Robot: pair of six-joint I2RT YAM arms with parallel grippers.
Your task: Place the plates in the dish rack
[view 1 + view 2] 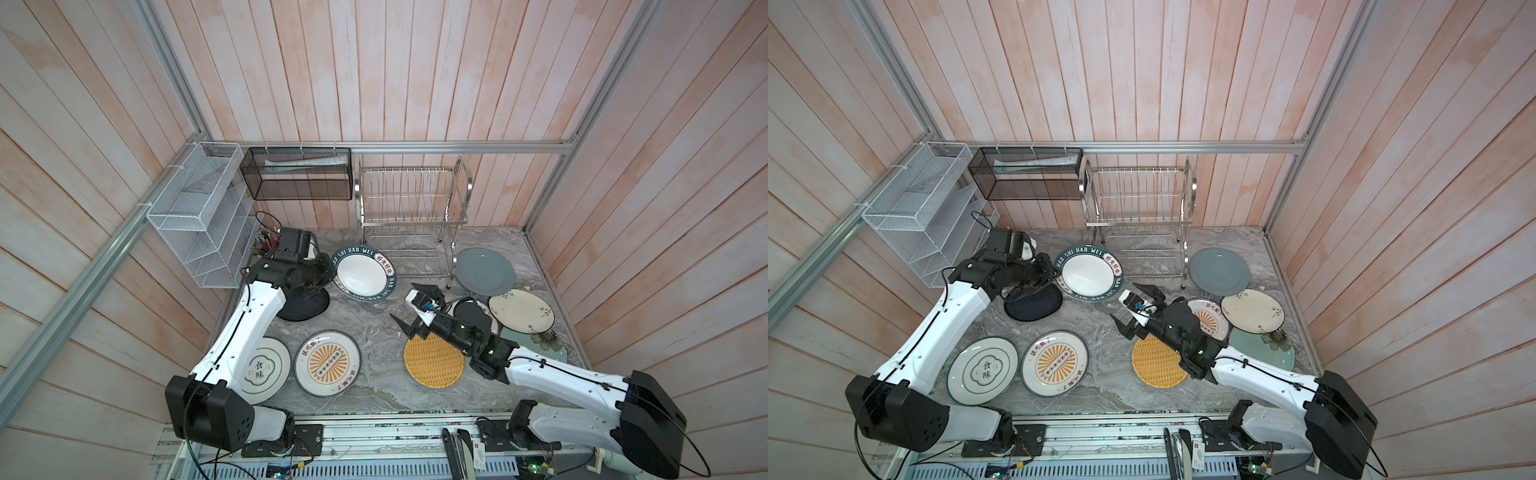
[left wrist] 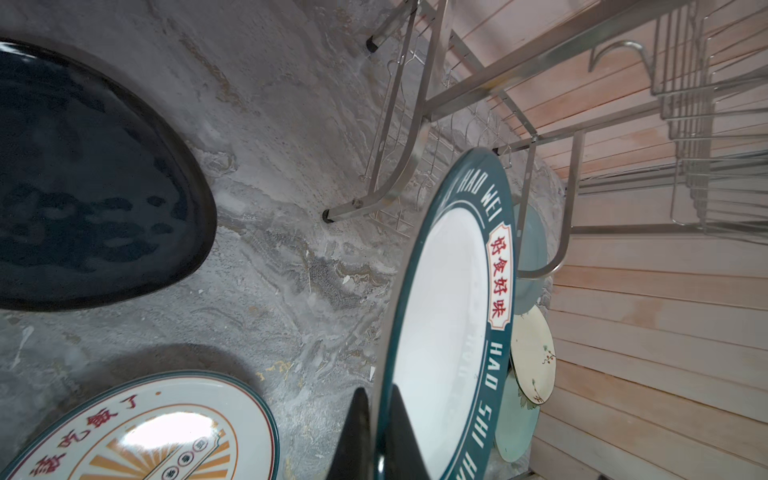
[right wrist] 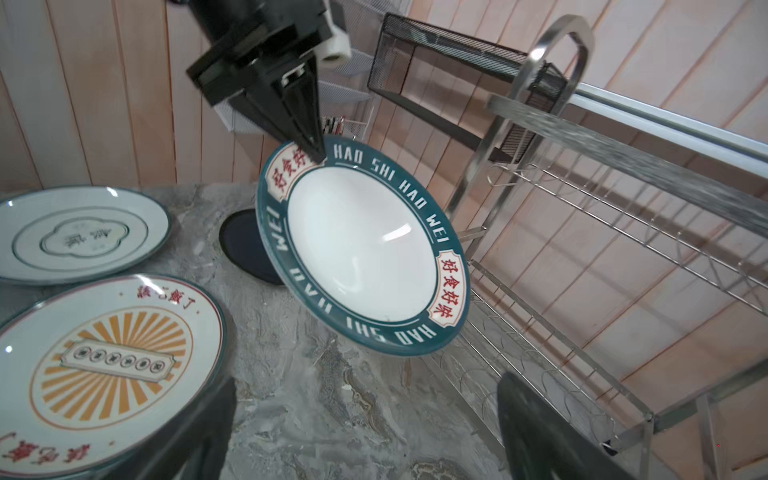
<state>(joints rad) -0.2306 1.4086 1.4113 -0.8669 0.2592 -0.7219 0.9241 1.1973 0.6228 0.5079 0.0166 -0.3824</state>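
Table: grey marbled tabletop point(image 1: 374, 399), closed in by pinkish wooden boards.
Wall fittings: white wire-mesh tiered organiser point(image 1: 199, 216) on the left wall; black mesh rectangular basket point(image 1: 299, 174) on the back rail, just left of the rack.
Dish rack: shiny stainless-steel wire two-tier rack point(image 1: 411, 216) stood at the back of the table, against the wall.
Beside the rack: plain grey-blue round plate point(image 1: 484, 270) lay flat by its right foot; nearer, a cream plate with dark floral sprigs point(image 1: 519, 311) overlapped a pale teal flower-printed plate point(image 1: 540, 345).
Under the left arm: dark, nearly black round plate point(image 1: 305, 309), flat.
Front of table: white plate with green cloud emblem point(image 1: 266, 370) and white plate with orange sunburst point(image 1: 327, 363) side by side; yellow woven round plate point(image 1: 434, 361) further right.
Under the right arm: second sunburst plate point(image 1: 1208, 320), partly hidden.
Held plate: round plate with white well and dark teal lettered rim point(image 3: 361, 249), reading "HAO SHI HAO WEI", red characters in cream panels; it hung clear of the table, tilted, its far edge just before the rack's lower tier.
Left gripper point(image 3: 313, 151): jaws clamped on the lettered plate's rim.
Right gripper point(image 1: 409, 306): jaws wide apart, holding nothing, hovering between the lettered plate and the woven one.
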